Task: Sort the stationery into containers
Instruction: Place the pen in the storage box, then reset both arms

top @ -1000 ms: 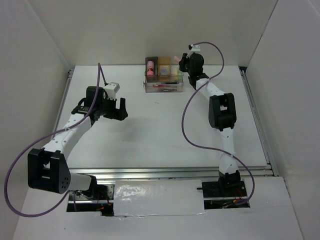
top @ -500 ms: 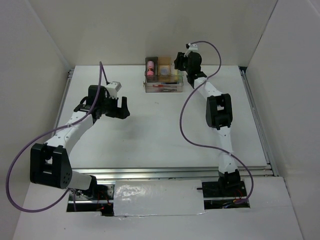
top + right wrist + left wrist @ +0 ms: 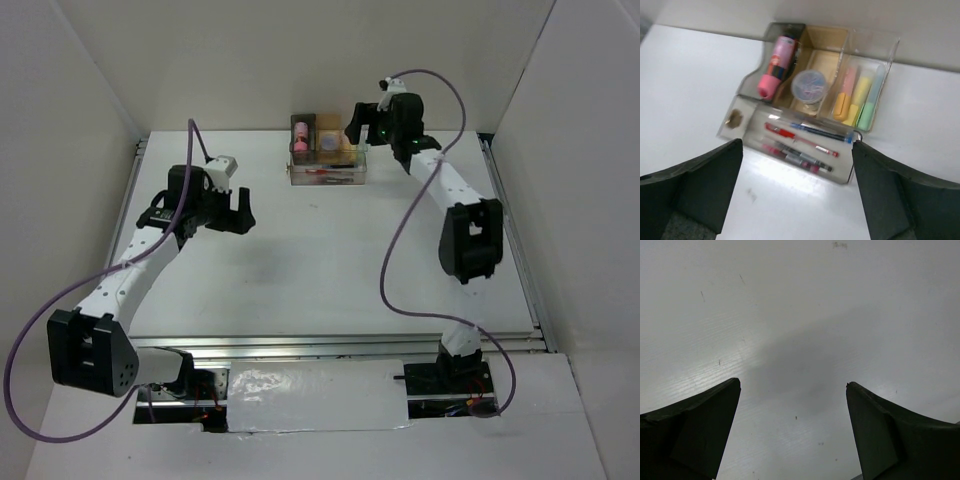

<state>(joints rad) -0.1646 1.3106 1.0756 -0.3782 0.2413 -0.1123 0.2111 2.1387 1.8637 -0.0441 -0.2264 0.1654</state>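
The containers (image 3: pixel 327 150) stand at the table's far middle, with all the stationery I can see inside them. A pink stubby cylinder (image 3: pixel 776 65) lies in the dark grey box and a purple round pot (image 3: pixel 810 86) sits in the tan box. Orange (image 3: pixel 842 104), yellow (image 3: pixel 860 97) and green (image 3: pixel 870 106) markers fill the clear box. Red (image 3: pixel 790 134), blue (image 3: pixel 820 132) and dark (image 3: pixel 800 156) pens lie in the long clear tray (image 3: pixel 740 107). My right gripper (image 3: pixel 358 125) (image 3: pixel 796 144) hovers open above the cluster, holding nothing. My left gripper (image 3: pixel 240 212) (image 3: pixel 792 385) is open over bare table.
White walls close in the table (image 3: pixel 320 260) on the left, back and right. A metal rail (image 3: pixel 340 345) runs along the near edge by the arm bases. A small brownish knob (image 3: pixel 733 118) sits on the outside of the left end of the long tray.
My right gripper has opened wide, and its arm has swung rightward while the gripper stays over the containers. The left arm has risen slightly.
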